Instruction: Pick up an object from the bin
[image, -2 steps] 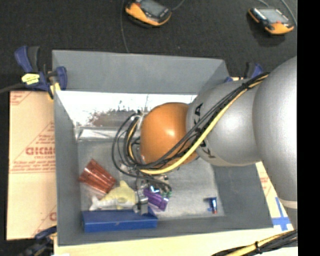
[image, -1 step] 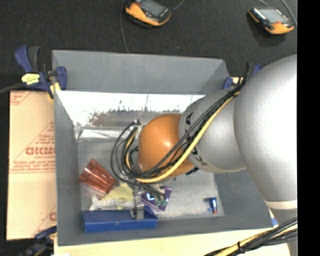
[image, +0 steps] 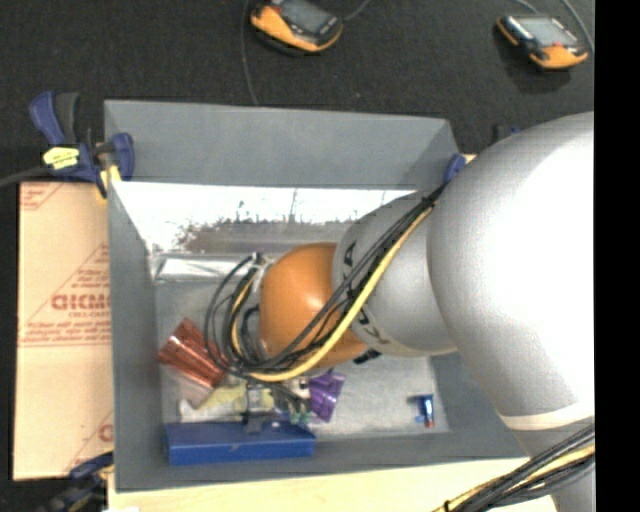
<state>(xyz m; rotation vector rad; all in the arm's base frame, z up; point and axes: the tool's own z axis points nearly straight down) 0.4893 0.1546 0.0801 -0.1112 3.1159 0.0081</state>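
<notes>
My gripper (image: 264, 404) reaches down into the front left part of the bin, under the arm's orange cover and cables. It sits just above a long flat blue block (image: 238, 443) that lies along the front wall. A pale, crumpled white-and-yellow thing (image: 208, 399) lies right at its left side. Further left and a little back is a shiny red crinkled piece (image: 190, 357). A purple plastic thing (image: 325, 394) lies close on its right. Nothing can be made out in the gripper's grasp.
A small blue thing (image: 424, 410) lies alone on the bin floor at the front right. The arm and its orange cover hide the middle and right of the bin. The bin's walls slope steeply inward.
</notes>
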